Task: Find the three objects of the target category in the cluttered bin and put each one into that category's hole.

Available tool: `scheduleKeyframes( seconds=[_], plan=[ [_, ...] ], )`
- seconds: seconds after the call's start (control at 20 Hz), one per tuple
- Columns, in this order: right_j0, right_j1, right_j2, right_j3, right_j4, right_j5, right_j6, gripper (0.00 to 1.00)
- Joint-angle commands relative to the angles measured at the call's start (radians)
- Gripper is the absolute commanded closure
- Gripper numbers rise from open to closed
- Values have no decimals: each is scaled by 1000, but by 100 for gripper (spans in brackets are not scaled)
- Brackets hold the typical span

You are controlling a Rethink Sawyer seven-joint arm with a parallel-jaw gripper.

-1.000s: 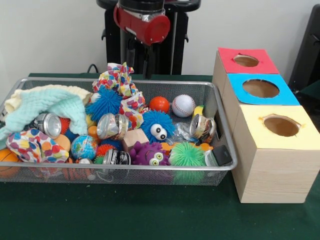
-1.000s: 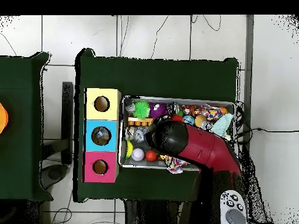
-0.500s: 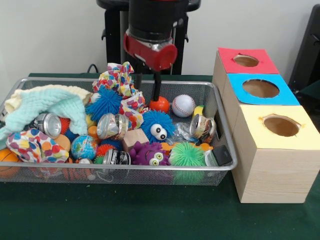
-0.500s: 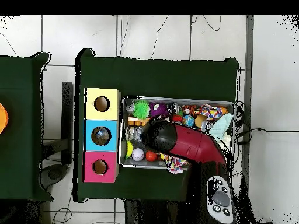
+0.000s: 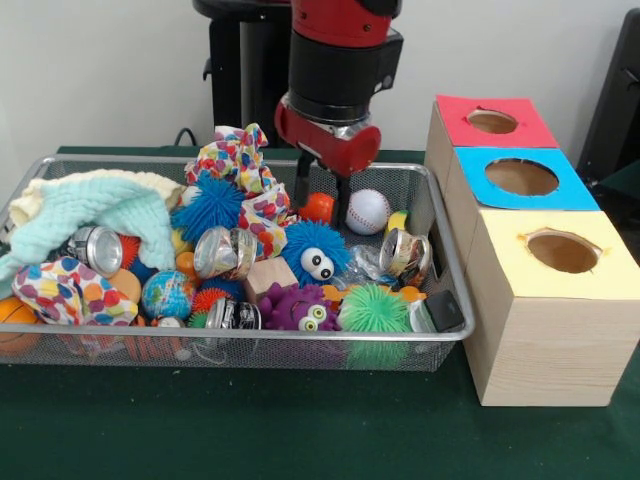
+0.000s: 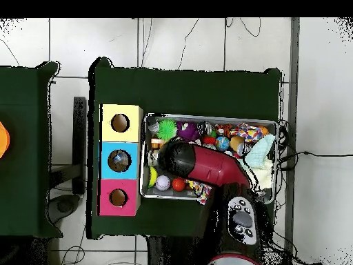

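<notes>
My gripper (image 5: 321, 203) hangs low over the wire bin (image 5: 300, 345), open. Its two dark fingers (image 5: 343, 205) hang above and in front of an orange ball (image 5: 318, 208), which shows between them. A white baseball (image 5: 367, 211) lies just right of that ball. In the overhead view the red arm (image 6: 207, 165) covers the gripper; the orange ball (image 6: 178, 184) and the baseball (image 6: 163, 182) show beside it. Three wooden boxes with round holes stand right of the bin: red-topped (image 5: 495, 122), blue-topped (image 5: 522, 178) and yellow-topped (image 5: 560, 250).
The bin is packed: a blue fuzzy toy with eyes (image 5: 315, 252), a purple one (image 5: 298, 308), a green spiky ball (image 5: 375, 310), crushed cans (image 5: 225, 250) (image 5: 405, 252), a globe ball (image 5: 167, 293), a mint cloth (image 5: 95, 210) and a spotted cloth (image 5: 238, 160).
The arm has swung right and come down towards the bin. The fingers have shifted from the spotted cloth to in front of the orange ball.
</notes>
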Motion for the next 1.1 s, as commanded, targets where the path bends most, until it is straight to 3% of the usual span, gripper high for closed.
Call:
scheduleKeyframes(
  seconds=[0.05,0.3,0.65,1.1],
  plan=[
    [26,33,30,-58,56,-30,179,0],
    [42,38,29,-64,79,-36,182,0],
    [49,103,24,-106,99,-90,186,0],
    [36,142,21,-99,107,-146,167,0]
  ],
)
